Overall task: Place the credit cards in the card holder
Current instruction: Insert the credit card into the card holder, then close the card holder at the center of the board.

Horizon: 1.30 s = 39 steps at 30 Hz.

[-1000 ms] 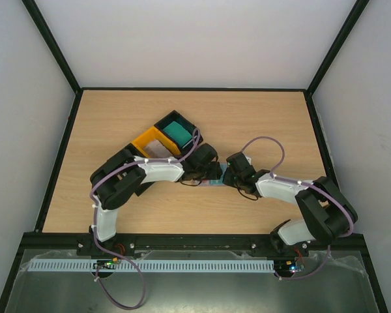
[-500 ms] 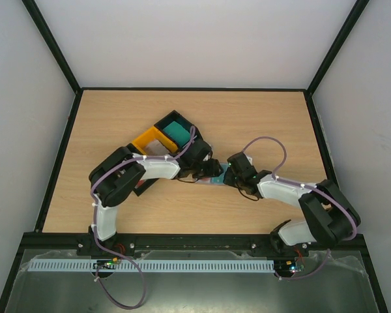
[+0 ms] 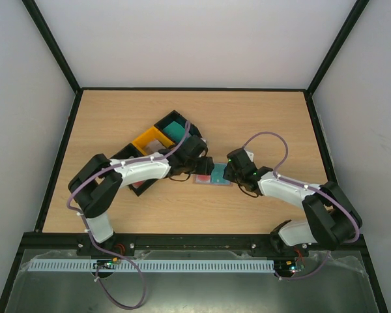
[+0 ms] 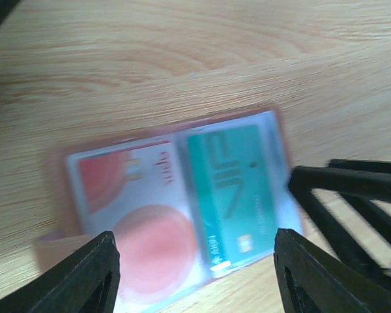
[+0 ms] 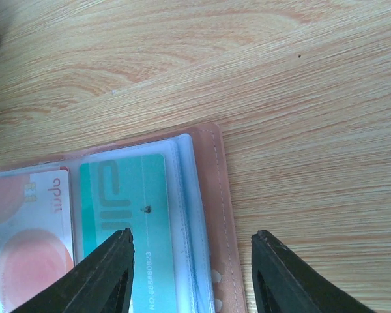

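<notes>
Top external view: since a second ago the left arm (image 3: 140,171) has swung its elbow out to the left. Both end effectors have also drawn apart, so the card holder (image 3: 211,175), then mostly covered, now lies in plain sight between them.

At the left, beyond the left forearm, a yellow tray (image 3: 148,141) sits against a black tray (image 3: 168,119) that holds a stack of teal credit cards (image 3: 177,133). The left end effector (image 4: 195,240) hangs over the holder with its fingers spread wide and gripping nothing.

The holder lies open and face up on the counter (image 3: 267,117). Its long axis runs left to right across the counter, the right end tilted slightly toward the arm bases. A red-and-white credit card (image 4: 140,222) fills the left pocket and a teal credit card (image 4: 231,189) the right one. Each card's long side runs crosswise to the holder.

The right end effector (image 5: 194,236) hovers over the holder's right edge, its fingers likewise parted and empty.

The counter is pale wood grain with a black frame around it, and plain white walls close it in on the left, far and right sides.
</notes>
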Each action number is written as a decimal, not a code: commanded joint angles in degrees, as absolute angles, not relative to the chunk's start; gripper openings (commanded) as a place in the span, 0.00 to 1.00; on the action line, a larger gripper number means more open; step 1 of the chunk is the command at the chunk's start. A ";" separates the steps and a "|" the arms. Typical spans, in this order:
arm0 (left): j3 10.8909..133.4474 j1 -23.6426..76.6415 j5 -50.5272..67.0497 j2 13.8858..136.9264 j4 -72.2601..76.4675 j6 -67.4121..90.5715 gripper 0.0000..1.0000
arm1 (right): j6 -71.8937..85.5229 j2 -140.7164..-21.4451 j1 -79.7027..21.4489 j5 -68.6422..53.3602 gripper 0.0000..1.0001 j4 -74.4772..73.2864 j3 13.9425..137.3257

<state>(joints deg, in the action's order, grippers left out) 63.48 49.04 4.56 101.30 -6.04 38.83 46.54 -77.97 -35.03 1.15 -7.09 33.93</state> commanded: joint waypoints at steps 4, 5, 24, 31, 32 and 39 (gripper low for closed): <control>62.41 47.42 -1.73 103.31 -13.80 33.50 0.68 | 47.31 -78.14 -35.42 0.68 0.48 -6.73 34.44; 62.16 47.33 -2.08 103.76 -13.88 33.53 0.68 | 47.37 -78.20 -35.35 0.28 0.48 -6.39 34.15; 62.76 46.62 -11.45 104.53 -12.67 29.88 0.27 | 47.90 -77.39 -35.42 -0.09 0.48 -5.63 32.85; 63.42 46.65 -13.14 102.27 -13.15 28.12 0.03 | 47.91 -76.67 -35.38 -0.09 0.48 -5.56 32.60; 63.56 46.65 -13.24 101.63 -13.53 27.75 0.02 | 47.91 -76.64 -35.41 -0.15 0.48 -5.58 32.65; 64.26 45.76 -10.28 95.74 -16.03 24.79 0.02 | 48.50 -75.33 -35.39 -5.63 0.52 -1.27 30.39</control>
<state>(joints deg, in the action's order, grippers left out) 62.24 46.65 -11.62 100.25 -14.26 27.53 47.68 -77.12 -35.00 -2.87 -4.69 32.53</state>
